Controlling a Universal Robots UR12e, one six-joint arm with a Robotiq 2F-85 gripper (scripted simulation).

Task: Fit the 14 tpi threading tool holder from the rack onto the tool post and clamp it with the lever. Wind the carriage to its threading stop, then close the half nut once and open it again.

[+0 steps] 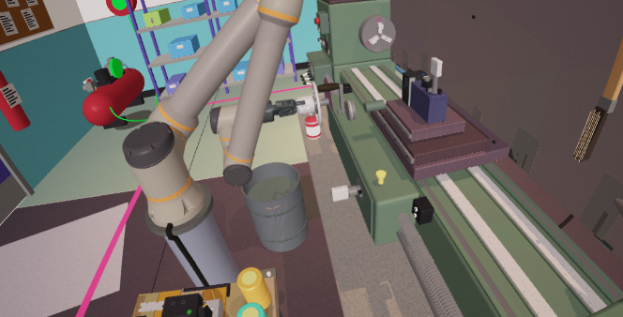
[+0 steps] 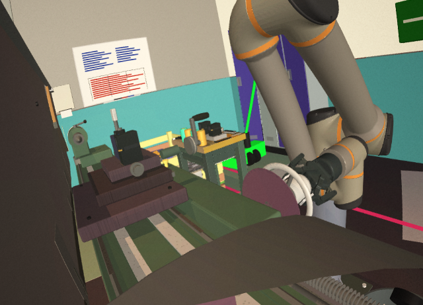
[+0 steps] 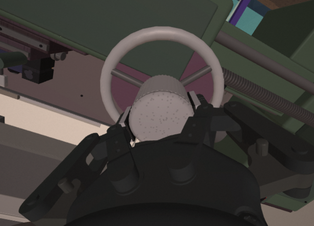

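The threading tool holder (image 1: 429, 101) sits on the tool post atop the carriage (image 1: 436, 139), with the white-tipped clamp lever (image 1: 436, 73) standing upright above it. I grip the knurled grey hub (image 3: 159, 109) of the carriage handwheel (image 1: 315, 101) with my gripper (image 3: 159, 114), at the front of the lathe apron near the headstock. The wheel's pale rim (image 3: 162, 64) rings the hub, with thin spokes behind it. A yellow knob (image 1: 381, 177) and a white-tipped handle (image 1: 343, 193) stick out of the apron lower down.
The green apron face (image 3: 126, 23) and the lead screw (image 3: 266, 94) lie right behind the wheel. A grey bin (image 1: 277, 205) stands beside the arm's base, a red-and-white can (image 1: 313, 128) under the wheel, and a bench (image 2: 213, 144) with parts past the lathe's far end.
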